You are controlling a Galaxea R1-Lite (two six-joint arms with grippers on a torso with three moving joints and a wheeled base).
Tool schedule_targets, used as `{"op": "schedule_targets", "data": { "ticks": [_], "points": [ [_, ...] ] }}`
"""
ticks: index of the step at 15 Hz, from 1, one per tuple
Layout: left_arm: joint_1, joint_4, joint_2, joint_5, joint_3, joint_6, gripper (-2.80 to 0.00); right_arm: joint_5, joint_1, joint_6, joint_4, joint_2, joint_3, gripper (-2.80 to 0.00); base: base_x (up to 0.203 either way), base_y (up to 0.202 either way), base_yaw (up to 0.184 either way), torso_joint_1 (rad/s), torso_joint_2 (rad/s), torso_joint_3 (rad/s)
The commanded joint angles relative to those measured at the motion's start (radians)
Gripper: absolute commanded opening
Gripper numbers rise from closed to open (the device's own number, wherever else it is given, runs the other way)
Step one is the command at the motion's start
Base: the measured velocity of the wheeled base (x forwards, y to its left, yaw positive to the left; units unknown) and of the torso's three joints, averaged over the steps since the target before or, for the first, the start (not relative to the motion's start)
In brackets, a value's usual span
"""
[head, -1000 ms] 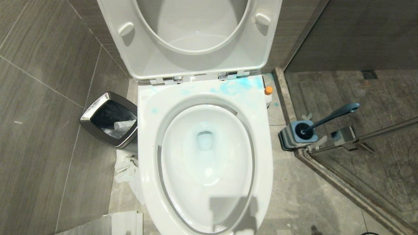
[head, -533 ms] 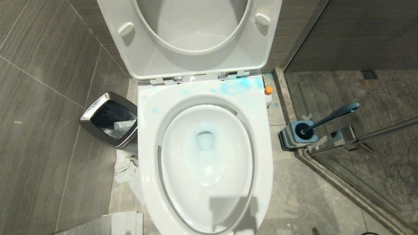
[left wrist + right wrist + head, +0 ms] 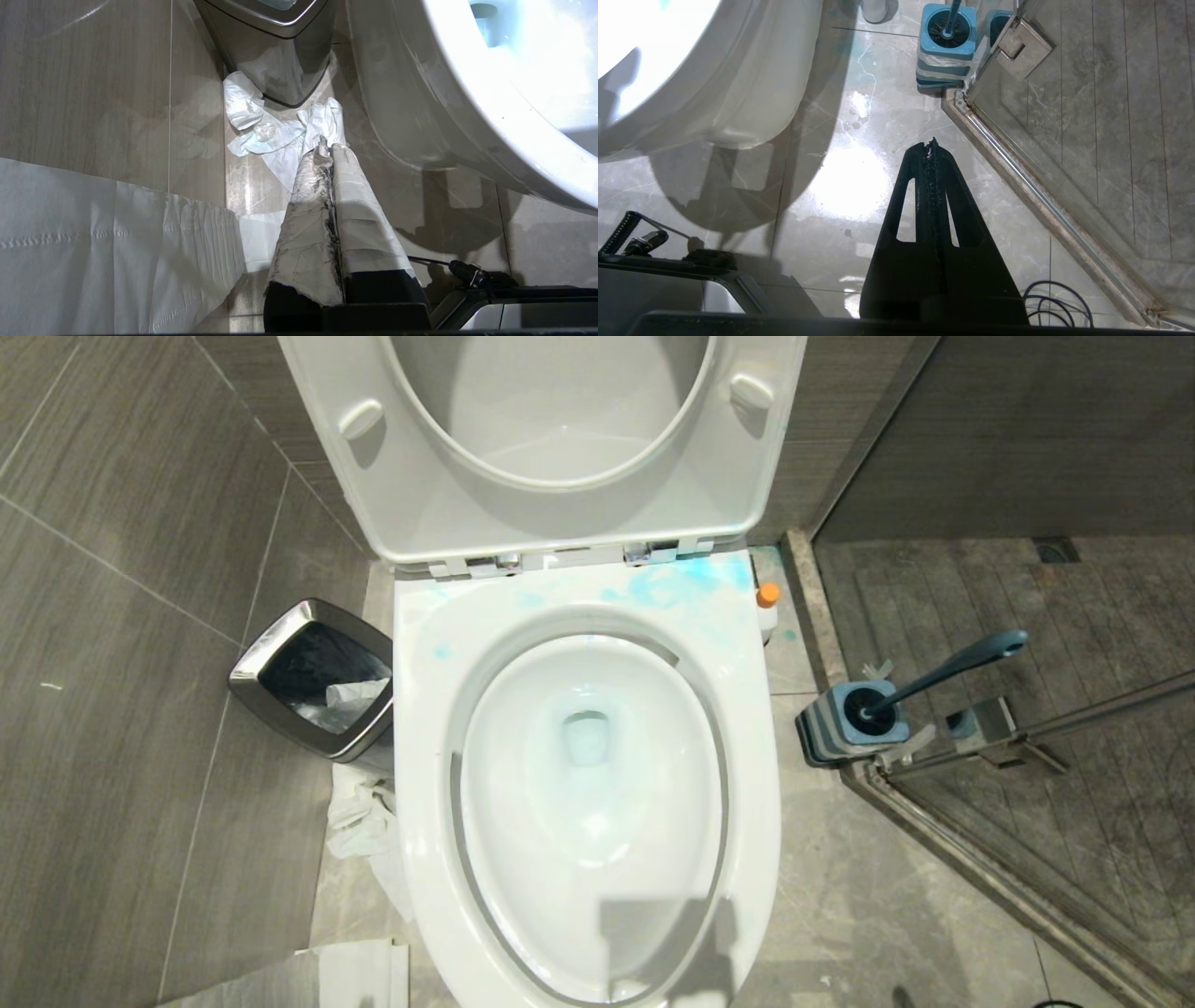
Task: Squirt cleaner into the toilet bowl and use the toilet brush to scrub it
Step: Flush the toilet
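The white toilet bowl (image 3: 747,784) stands open with its seat and lid up, blue cleaner smeared on the back rim and tinting the water. The toilet brush (image 3: 952,667), blue-grey handled, rests in its blue holder (image 3: 831,723) on the floor at the bowl's right; the right wrist view shows that holder (image 3: 945,51) too. A cleaner bottle with an orange cap (image 3: 767,595) stands beside the bowl's back right. Neither arm shows in the head view. My left gripper (image 3: 327,147), tape-wrapped, is shut and empty over the floor left of the bowl. My right gripper (image 3: 930,145) is shut and empty above the floor.
A steel bin (image 3: 313,677) stands left of the toilet, with crumpled tissue (image 3: 359,817) on the floor by it and a paper sheet (image 3: 93,242) nearer me. A glass shower door with a metal threshold (image 3: 980,868) runs along the right. Cables (image 3: 1057,298) lie by the right gripper.
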Motion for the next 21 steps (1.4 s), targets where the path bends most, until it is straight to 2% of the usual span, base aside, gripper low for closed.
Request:
{"op": "schedule_targets", "data": {
  "ticks": [1,21],
  "points": [
    [0.0,0.0,0.001,0.0,0.0,0.0,-2.8,0.001,0.0,0.0,0.0,0.004,0.0,-2.8,0.0,0.0,0.0,0.0,0.0,0.0],
    [0.0,-0.001,0.001,0.0,0.0,0.011,-2.8,0.001,0.001,0.0,0.0,0.004,0.0,-2.8,0.0,0.0,0.0,0.0,0.0,0.0]
  ]
}}
